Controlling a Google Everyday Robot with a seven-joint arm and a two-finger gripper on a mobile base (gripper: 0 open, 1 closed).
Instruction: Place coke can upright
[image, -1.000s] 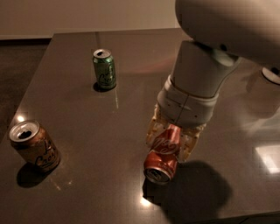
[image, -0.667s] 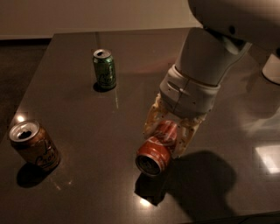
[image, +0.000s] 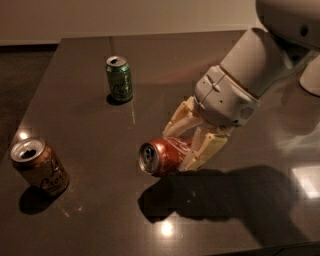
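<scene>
**Coke can held sideways in the gripper**

The coke can (image: 162, 155) hangs on its side above the middle of the table (image: 75, 115), clamped in the gripper (image: 177, 150). Its silver top faces left and a little toward the camera, and the red body runs back to the right between the fingers (image: 204, 147). The cream-coloured fingers close on the can from behind and in front, one along its far side and one across its near side, so the claw is grasping the can. The can hangs clear of the tabletop (the dark shadow spread beneath it, below and to the right, falls apart from it).

The arm (image: 250, 65) comes down from the upper right corner, pale grey and thick, ending in a rounded wrist just behind the fingers.

Two other cans stand upright on the same dark, glossy table. The green can (image: 119, 79) is toward the far left, well apart from the gripper. The brown can (image: 40, 167) stands near the left edge, closer to the camera, its open top showing, and it too is well apart from the coke can.

Small bright spots of light reflect off the tabletop, one in front of the coke can's shadow and one beside the brown can.
</scene>
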